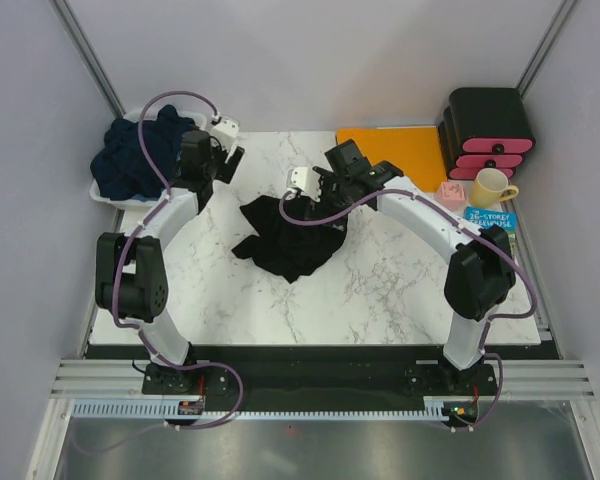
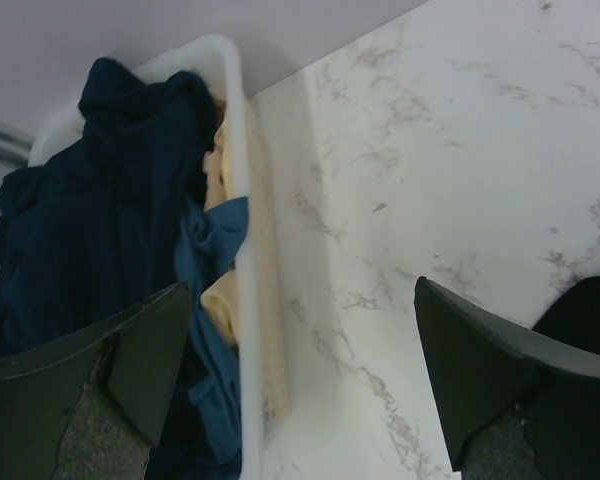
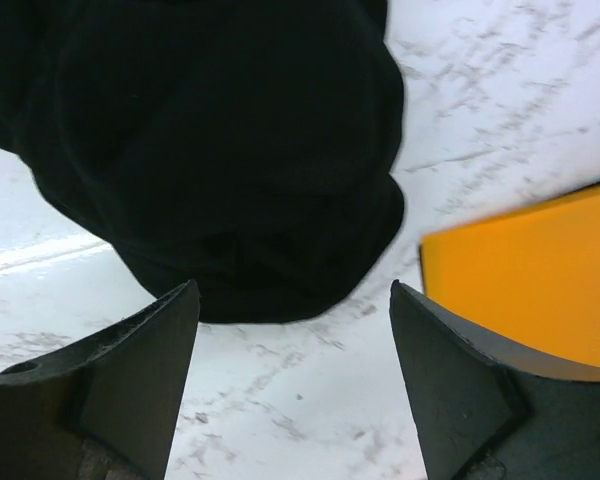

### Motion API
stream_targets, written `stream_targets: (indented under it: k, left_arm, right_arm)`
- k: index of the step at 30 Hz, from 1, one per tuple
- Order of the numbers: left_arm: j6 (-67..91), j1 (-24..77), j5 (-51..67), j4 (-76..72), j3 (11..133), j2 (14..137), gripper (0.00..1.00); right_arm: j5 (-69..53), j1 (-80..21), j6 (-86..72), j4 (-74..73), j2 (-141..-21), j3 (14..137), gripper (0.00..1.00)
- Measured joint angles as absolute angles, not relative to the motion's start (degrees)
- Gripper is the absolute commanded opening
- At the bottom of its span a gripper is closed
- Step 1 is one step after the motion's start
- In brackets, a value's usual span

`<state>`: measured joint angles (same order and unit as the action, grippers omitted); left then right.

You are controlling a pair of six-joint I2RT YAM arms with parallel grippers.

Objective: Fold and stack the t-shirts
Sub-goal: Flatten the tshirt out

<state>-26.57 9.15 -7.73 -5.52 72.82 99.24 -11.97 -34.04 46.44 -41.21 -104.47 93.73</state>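
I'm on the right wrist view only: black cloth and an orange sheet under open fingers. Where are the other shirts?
Observer: The navy t-shirts are heaped in a white bin at the far left corner of the table.
Operator: Is the left arm holding one?
Observer: No. The left gripper is open and empty, above the bin's rim.
Operator: Is the black one folded?
Observer: No. The black t-shirt lies crumpled mid-table.
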Motion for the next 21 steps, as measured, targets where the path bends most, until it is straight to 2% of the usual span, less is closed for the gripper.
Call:
stream_targets:
  k: [10,14,16,17,18,19,21]
  left_arm:
    - [-24.34,4.23,-14.06,-1.50,72.47,95.50,1.00]
    - [-24.25,4.32,-14.61,-1.37,71.79,93.73,1.00]
    - [-24.23,4.32,-14.74,-1.30,71.50,93.45,1.00]
    - [-24.21,4.32,-14.74,-1.28,71.37,93.38,1.00]
    - [-24.18,4.32,-14.76,-1.23,71.16,93.34,1.00]
    - [-24.16,4.32,-14.76,-1.06,71.02,93.34,1.00]
    - [-24.10,4.32,-14.76,-0.54,70.81,93.34,1.00]
  right_arm:
    - [-18.81,-37.52,44.71,-42.81,-112.64,96.16,0.84]
    - [-20.10,-39.13,44.80,-43.46,-113.78,97.17,0.77]
    - [-20.53,-39.68,44.77,-43.59,-114.21,97.60,0.56]
    - [-20.64,-39.81,45.06,-43.55,-114.48,97.71,0.31]
    - [-20.73,-39.99,44.95,-43.64,-114.85,97.82,0.11]
    - [-20.71,-40.14,45.12,-43.72,-115.24,97.91,0.00]
    - [-20.45,-40.34,44.86,-43.92,-116.09,97.93,0.00]
